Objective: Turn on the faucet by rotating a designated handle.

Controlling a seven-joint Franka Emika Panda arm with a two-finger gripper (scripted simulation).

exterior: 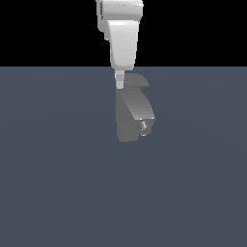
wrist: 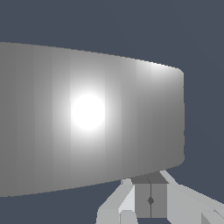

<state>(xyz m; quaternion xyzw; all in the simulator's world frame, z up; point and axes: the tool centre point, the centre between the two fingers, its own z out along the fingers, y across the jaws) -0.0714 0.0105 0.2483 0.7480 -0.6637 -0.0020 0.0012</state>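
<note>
The faucet [exterior: 132, 113] is a small shiny grey block on the floor, with a thick spout curving down to a round nozzle [exterior: 144, 126]. At its top a flat grey piece, the handle [exterior: 139, 81], reaches toward the exterior view's right. My gripper [exterior: 119, 83] comes down from above, and its white tip rests against the top of the faucet just to the exterior view's left of the handle. In the wrist view a broad curved grey surface of the faucet [wrist: 87, 113] fills most of the picture. The gripper [wrist: 151, 181] has its two grey pads pressed together, shut on nothing.
A flat blue-grey floor [exterior: 58, 183] spreads around the faucet. The white arm [exterior: 123, 38] hangs straight above the faucet against a black background.
</note>
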